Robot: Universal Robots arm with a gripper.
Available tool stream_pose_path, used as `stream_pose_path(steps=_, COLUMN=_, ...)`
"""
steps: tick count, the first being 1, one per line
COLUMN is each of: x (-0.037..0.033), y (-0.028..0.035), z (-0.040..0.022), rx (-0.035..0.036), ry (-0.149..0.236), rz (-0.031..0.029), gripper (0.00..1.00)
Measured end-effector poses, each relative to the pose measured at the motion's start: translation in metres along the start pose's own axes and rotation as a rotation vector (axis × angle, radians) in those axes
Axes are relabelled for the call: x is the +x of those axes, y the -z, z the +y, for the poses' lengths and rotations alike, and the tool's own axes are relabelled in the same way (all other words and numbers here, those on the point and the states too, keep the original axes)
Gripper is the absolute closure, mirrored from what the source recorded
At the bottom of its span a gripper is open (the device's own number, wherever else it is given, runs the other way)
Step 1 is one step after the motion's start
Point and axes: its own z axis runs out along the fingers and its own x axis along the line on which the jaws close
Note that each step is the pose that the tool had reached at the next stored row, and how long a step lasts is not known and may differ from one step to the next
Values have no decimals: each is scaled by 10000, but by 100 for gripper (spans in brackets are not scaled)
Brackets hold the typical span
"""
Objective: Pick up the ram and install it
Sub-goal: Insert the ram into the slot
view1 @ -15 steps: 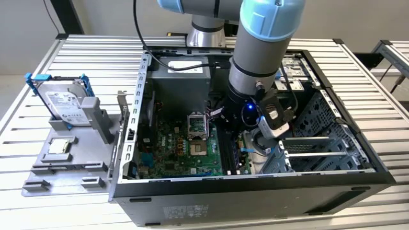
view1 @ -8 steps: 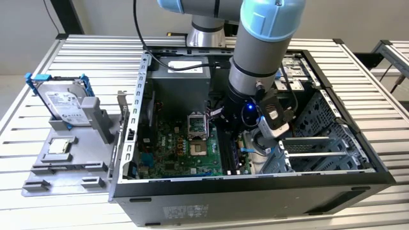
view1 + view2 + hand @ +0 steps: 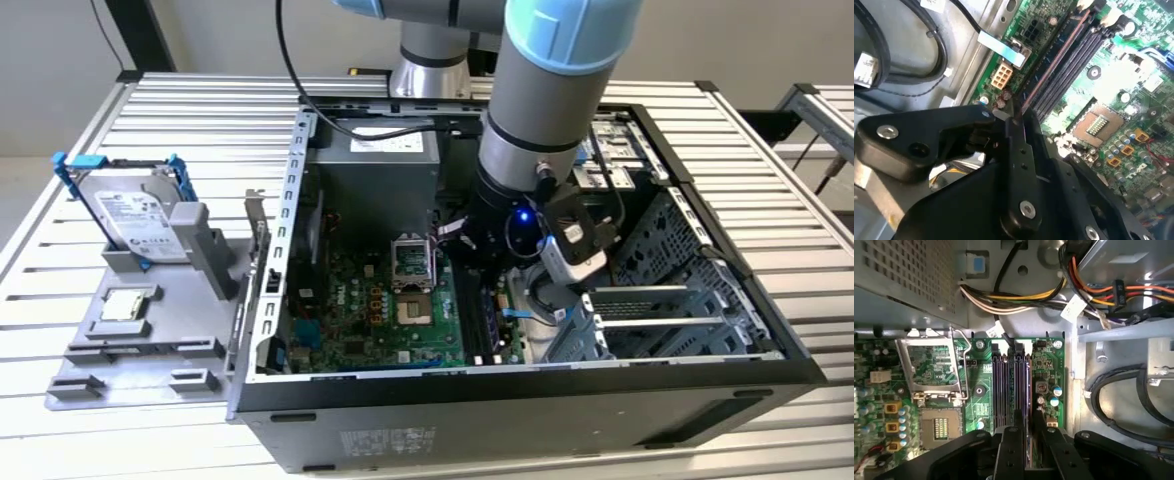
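The ram is a thin dark stick seen edge-on, lying along the memory slots of the green motherboard. My gripper is down inside the open computer case, with its black fingers shut on the near end of the ram. The stick is lined up with the slot nearest the board's edge; whether it is fully seated I cannot tell. In the exterior view the gripper hangs over the board beside the processor socket.
Bundled power cables and black cables run close to the slots. A drive cage stands on the exterior view's right. Outside the case, a grey fixture holds a hard drive and a small processor chip.
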Motion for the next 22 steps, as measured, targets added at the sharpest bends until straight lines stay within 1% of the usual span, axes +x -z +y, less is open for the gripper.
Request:
stream_pose_path(steps=4, x=-1, y=181, z=3, rx=2, ry=-1, rz=-1, gripper=0)
stream_pose_path(steps=6, x=-1, y=191, z=4, rx=1, ry=-1, rz=-3, gripper=0)
stream_pose_path(steps=7, x=-1, y=194, z=4, rx=2, ry=0, rz=-3, gripper=100)
stream_pose_path(steps=22, x=-1, y=221, z=4, rx=6, ry=-1, rz=-3, gripper=100)
